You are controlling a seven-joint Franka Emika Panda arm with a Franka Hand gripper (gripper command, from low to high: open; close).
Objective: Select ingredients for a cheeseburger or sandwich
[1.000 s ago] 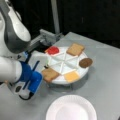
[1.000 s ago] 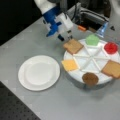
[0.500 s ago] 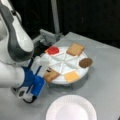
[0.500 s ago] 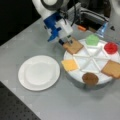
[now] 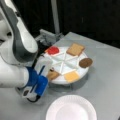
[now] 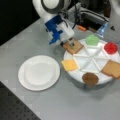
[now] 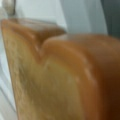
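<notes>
A grey bench (image 6: 37, 105) carries the whole scene, the white arm (image 5: 17, 47) looming over its edge; a white paper plate (image 6: 39, 72) lies bare at a front view's left, so no sandwich has been started, as far as can be judged. Beside it stands the round divided tray (image 6: 93, 58), with every ingredient in its own compartment: two toast squares, one (image 6: 72, 46) under the arm and one (image 6: 111, 69) at a front view's right; the yellow cheese square (image 6: 69, 64); the brown patty (image 6: 90, 78); the green lettuce leaf (image 6: 92, 39); the red tomato disc (image 6: 110, 47). The end effector (image 6: 71, 44), blue-and-white, sits low over the nearer toast, its tips at or on the piece; the jaws are open and have not closed on it; the wrist view is filled by tan toast (image 7: 50, 82) pressed close. The selection looks barely begun.
</notes>
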